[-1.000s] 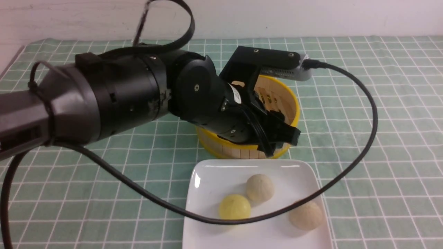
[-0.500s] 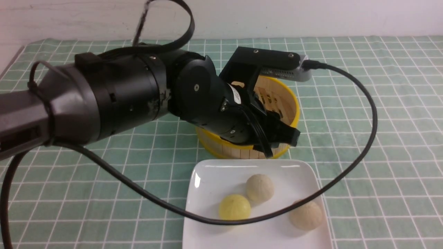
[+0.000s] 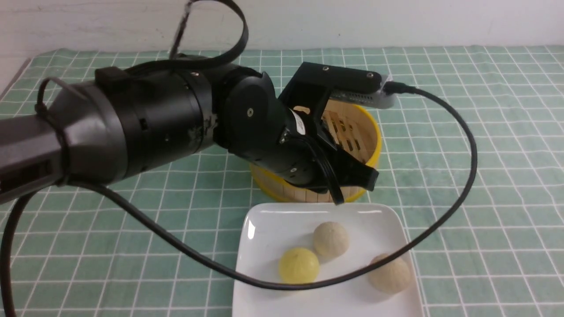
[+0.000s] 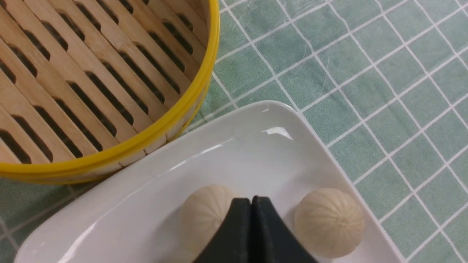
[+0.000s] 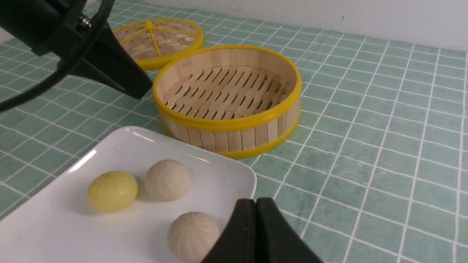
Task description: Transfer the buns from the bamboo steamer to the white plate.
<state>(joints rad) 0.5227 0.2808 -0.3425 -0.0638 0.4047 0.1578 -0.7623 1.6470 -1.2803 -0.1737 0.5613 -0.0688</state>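
All three buns lie on the white plate (image 3: 273, 224): a yellow one (image 3: 298, 265) and two cream ones (image 3: 330, 239) (image 3: 390, 274). Behind the plate stands the bamboo steamer (image 3: 375, 145), with nothing on its slatted floor. My left gripper (image 3: 369, 178) is shut on nothing and hovers over the steamer's near rim, above the plate's far edge. Its wrist view shows the shut tips (image 4: 251, 200) above two cream buns (image 4: 204, 213) (image 4: 329, 221). My right gripper (image 5: 256, 201) is also shut with nothing in it, high above the table, out of the front view.
The flat woven lid (image 5: 157, 40) lies behind the steamer (image 5: 234, 122). A black cable (image 3: 454, 207) from the left wrist loops in front of the plate and its buns. The green checked cloth (image 3: 484, 132) covers the table.
My left gripper and its wrist camera have dipped slightly toward the plate. The buns, plate and steamer have not moved.
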